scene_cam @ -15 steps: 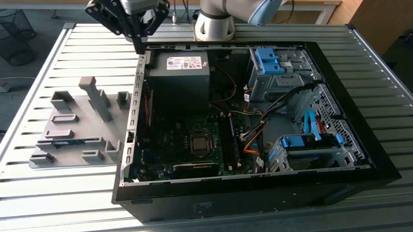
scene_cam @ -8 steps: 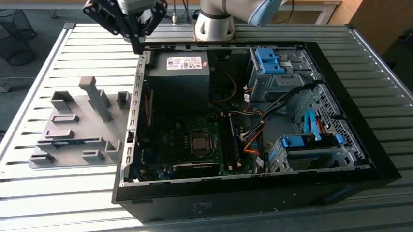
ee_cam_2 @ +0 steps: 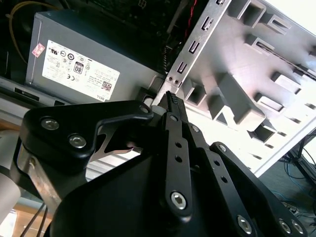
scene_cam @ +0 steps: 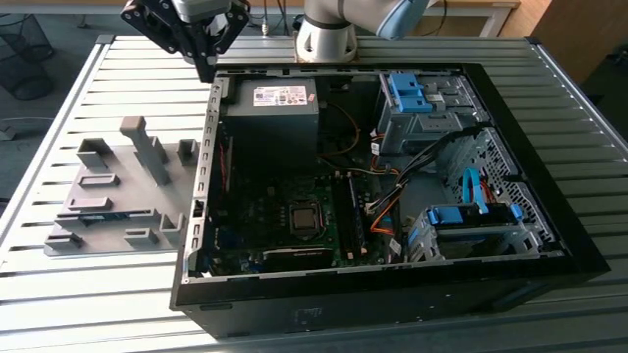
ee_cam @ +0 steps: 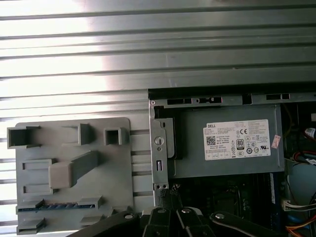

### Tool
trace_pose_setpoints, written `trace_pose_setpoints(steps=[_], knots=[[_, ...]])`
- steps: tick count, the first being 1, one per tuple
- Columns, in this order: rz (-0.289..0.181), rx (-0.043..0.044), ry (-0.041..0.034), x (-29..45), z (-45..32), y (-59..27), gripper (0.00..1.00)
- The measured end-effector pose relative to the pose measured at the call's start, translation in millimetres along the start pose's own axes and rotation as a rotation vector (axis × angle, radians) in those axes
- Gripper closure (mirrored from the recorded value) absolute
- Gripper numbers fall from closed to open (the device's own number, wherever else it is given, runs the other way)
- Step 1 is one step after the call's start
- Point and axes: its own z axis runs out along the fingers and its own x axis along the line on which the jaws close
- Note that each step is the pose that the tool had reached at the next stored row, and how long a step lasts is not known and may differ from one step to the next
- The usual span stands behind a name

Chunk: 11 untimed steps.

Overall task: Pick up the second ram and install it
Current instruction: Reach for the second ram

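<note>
Item, gripper point(scene_cam: 205, 71): its fingers are pressed together with nothing between them, as I read it in the second wrist view, and it hangs over the rear corner of the case point(scene_cam: 393, 309), near the power supply point(scene_cam: 270, 121). Item, second ram point(ee_cam: 58, 206): a thin greenish strip lying in a long slot of the grey fixture point(ee_cam: 123, 168), well apart from the gripper, so I judge the pick-up not yet made. Item, white label point(ee_cam: 238, 139): on the power supply, with print and certification marks that I have not transcribed.
</note>
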Motion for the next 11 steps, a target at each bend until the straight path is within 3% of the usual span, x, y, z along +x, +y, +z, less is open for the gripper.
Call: trace_pose_setpoints(steps=[11], knots=[[0.000, 0.0000, 0.0000, 5.7, -0.1, -0.4, 0.90]])
